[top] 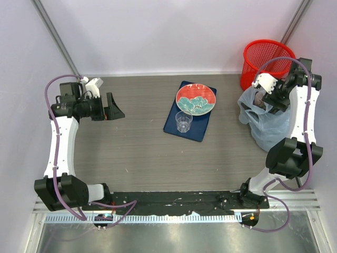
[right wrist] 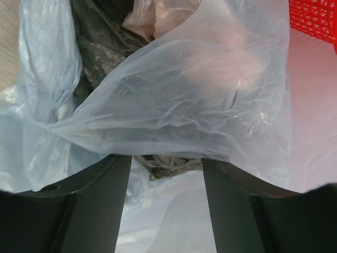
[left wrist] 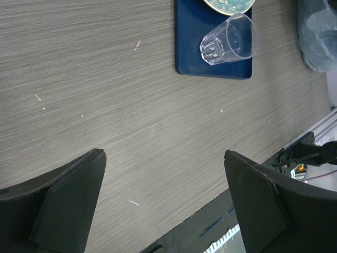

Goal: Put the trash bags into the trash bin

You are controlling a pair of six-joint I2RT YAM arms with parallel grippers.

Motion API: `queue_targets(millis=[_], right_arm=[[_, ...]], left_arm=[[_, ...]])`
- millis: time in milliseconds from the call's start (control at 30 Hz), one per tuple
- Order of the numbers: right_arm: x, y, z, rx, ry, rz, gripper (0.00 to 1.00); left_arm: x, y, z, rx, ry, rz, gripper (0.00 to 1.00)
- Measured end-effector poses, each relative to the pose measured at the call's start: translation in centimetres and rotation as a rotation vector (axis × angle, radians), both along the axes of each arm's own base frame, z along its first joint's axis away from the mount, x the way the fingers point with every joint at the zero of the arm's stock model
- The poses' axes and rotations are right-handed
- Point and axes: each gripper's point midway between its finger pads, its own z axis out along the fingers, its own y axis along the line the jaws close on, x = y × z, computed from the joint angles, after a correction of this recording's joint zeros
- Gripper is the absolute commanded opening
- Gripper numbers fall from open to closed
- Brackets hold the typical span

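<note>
My right pincer (right wrist: 166, 161), jaws apart, hangs directly over the crinkly dark grey-brown plastic bag (right wrist: 100, 50) tucked inside a pale blue plastic bag (right wrist: 174, 105), round red mesh basket (top: 253, 66) just behind; my wide-open left pincer (left wrist: 164, 155) lies well apart

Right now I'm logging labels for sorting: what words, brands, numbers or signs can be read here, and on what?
None can be read. The plate bears only a painted pattern; the blue tray, clear cup, pale blue bag and red bin show no print.

Blue bag (top: 269, 133) by red bin (top: 251, 75), R side
</note>
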Motion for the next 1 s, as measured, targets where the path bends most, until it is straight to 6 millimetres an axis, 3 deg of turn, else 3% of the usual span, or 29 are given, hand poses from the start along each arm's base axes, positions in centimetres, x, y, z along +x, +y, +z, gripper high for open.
queue_targets(millis=[100, 200, 300, 533, 667, 733, 1000], right_arm=[[0.6, -0.3, -0.5, 0.002, 0.001, -0.007, 0.59], [1.0, -0.4, -1.0, 0.004, 0.009, -0.011, 0.45], [1.1, -0.6, -1.4, 0.004, 0.018, -0.018, 0.01], [0.8, -0.6, -1.2, 0.021, 0.011, -0.044, 0.01], [0.0, 0.0, 0.1, 0.050, -0.024, -0.044, 0.01], [-0.6, 0.5, 1.4, 0.064, -0.061, -0.045, 0.01], [-1.8, 1.5, 9.6, 0.128, -0.313, -0.074, 0.01]], left_arm=[[0.0, -0.1, 0.0, 0.000, -0.003, -0.005, 1.00], [0.0, -0.2, 0.0, 0.000, -0.003, -0.008, 1.00], [0.0, -0.2, 0.0, -0.001, -0.001, -0.007, 1.00], [0.2, -0.5, -0.1, -0.014, 0.010, -0.004, 1.00], [0.2, -0.8, 0.0, -0.018, 0.011, -0.007, 0.99], [0.3, -1.0, 0.0, -0.018, 0.008, -0.014, 1.00], [0.3, -1.9, -0.1, -0.014, 0.012, -0.026, 1.00]])
